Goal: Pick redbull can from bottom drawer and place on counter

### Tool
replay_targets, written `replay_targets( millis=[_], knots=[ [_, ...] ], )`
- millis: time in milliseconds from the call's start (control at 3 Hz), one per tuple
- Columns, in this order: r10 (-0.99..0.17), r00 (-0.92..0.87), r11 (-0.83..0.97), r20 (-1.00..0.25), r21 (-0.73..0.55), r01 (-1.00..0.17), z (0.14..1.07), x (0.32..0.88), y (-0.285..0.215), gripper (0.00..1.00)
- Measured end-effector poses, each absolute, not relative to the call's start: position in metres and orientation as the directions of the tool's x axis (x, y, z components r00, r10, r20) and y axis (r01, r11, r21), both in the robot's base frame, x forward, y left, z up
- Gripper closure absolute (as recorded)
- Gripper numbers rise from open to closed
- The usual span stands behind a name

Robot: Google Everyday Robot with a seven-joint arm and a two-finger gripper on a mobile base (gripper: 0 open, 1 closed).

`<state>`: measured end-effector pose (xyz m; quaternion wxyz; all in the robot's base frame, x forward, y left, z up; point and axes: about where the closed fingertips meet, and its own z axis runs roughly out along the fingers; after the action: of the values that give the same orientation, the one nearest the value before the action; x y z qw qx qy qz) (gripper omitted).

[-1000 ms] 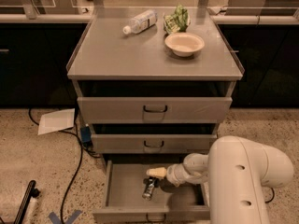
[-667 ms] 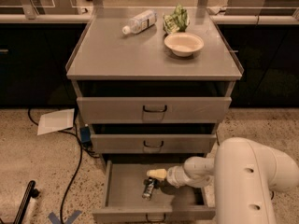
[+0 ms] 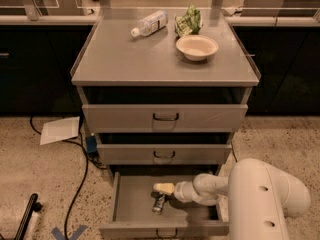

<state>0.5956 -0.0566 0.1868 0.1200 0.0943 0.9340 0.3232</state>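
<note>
The claw point(image 3: 164, 188) is low inside the open bottom drawer point(image 3: 131, 204).
The redbull can point(image 3: 159, 204) lies on the drawer floor just beside the claw's pale tip; whether the claw is released or clenched cannot be told. A bowl point(image 3: 196, 46) sits on the desk point(image 3: 130, 59) above.

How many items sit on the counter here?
3: plastic bottle at the back, green packet beside it, bowl at right; none seem hidden. The gripper is in the bottom drawer by the redbull can.
</note>
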Motion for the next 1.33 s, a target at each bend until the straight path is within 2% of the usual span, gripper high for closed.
replay_targets(
  millis=[1333],
  knots=[
    [0.223, -0.969, 0.739, -0.110, 0.666, 0.095, 0.150, 0.628, -0.021, 0.00]
  ],
)
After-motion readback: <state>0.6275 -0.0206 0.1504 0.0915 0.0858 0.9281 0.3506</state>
